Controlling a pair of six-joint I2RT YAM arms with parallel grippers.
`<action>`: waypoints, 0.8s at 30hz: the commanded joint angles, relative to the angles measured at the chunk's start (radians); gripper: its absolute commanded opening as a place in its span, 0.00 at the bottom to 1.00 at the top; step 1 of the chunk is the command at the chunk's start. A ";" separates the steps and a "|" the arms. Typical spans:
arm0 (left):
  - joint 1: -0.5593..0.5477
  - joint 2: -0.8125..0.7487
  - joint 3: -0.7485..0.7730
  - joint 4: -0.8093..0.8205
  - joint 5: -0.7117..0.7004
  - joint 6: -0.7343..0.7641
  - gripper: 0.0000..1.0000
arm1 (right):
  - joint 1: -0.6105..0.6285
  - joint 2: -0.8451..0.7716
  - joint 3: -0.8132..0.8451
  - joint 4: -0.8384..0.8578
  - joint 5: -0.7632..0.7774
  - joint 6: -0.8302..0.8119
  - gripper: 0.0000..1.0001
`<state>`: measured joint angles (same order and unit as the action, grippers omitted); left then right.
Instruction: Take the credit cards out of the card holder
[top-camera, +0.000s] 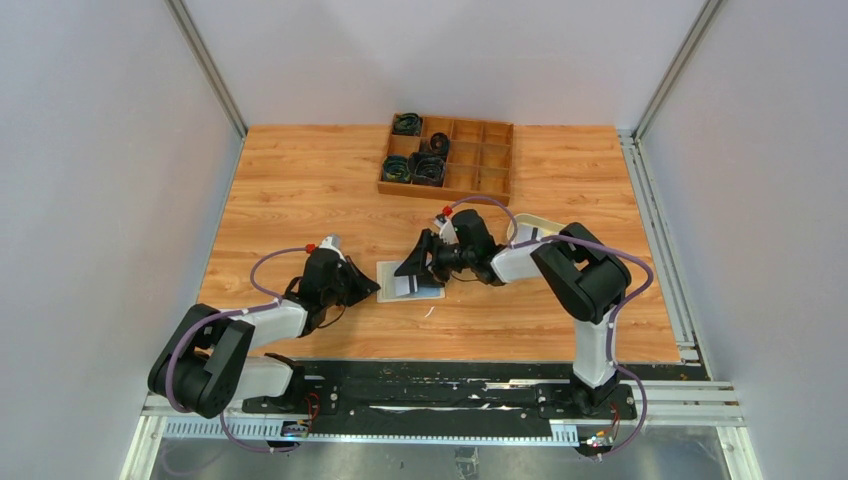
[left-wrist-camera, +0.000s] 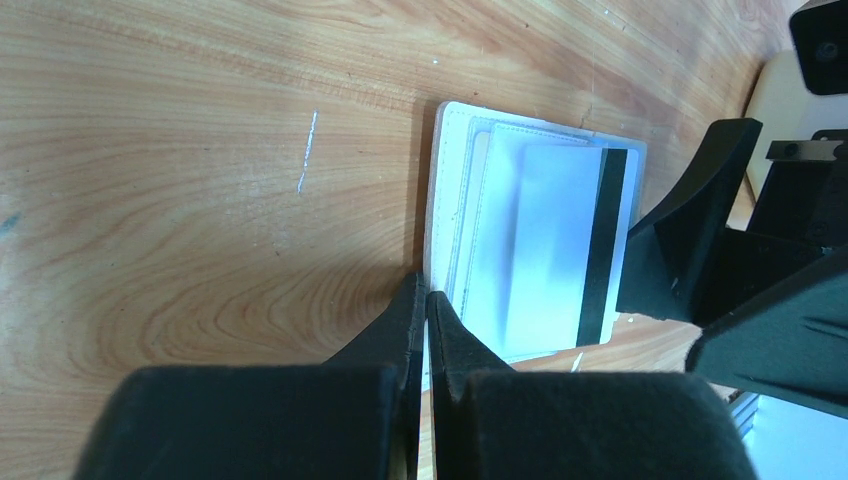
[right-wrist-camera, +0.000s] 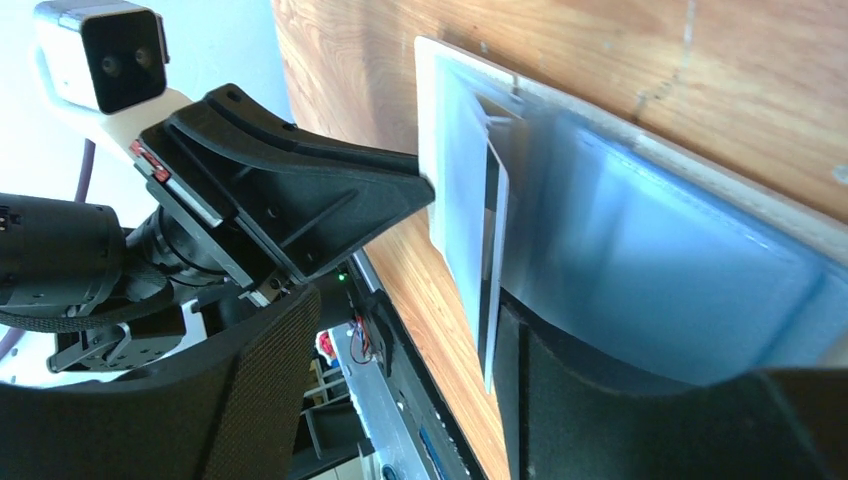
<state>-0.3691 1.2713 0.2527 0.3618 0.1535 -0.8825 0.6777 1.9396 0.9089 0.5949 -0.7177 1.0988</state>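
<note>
Holder (top-camera: 410, 281) lying open on table (top-camera: 300, 180), between both arms. Left gripper (left-wrist-camera: 425, 298) pinched closed on nothing, tips at holder's edge. Right gripper (right-wrist-camera: 405, 320) jaws wide, top card (left-wrist-camera: 550, 240) edge between them (grey-blue one, black stripe).

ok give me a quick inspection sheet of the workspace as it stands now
surface: wooden table, bare around the work area
job's things: card holder lies open and flat between the arms; a grey-blue card with a black stripe stands tilted up from its pale inside; other cards cannot be counted
clutter: compartment box at the far edge, dark coils in its left cells; cream tray partly hidden behind the right arm
grippers: left gripper shut, tips at the holder's edge; right gripper open over the holder's opposite side
cables: purple cables looped along both arms, off the holder
surroundings: pale walls, metal rails
</note>
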 joint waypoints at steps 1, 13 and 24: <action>-0.002 -0.002 -0.029 -0.061 -0.014 0.022 0.00 | -0.021 -0.020 -0.038 0.003 -0.023 -0.015 0.63; -0.002 0.004 -0.032 -0.061 -0.015 0.026 0.00 | -0.086 -0.024 -0.144 0.048 -0.046 -0.033 0.12; -0.002 -0.003 -0.038 -0.061 -0.020 0.030 0.00 | -0.228 -0.208 -0.190 -0.190 -0.076 -0.221 0.00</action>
<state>-0.3691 1.2675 0.2481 0.3645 0.1539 -0.8822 0.5137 1.8465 0.7300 0.5762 -0.7773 1.0191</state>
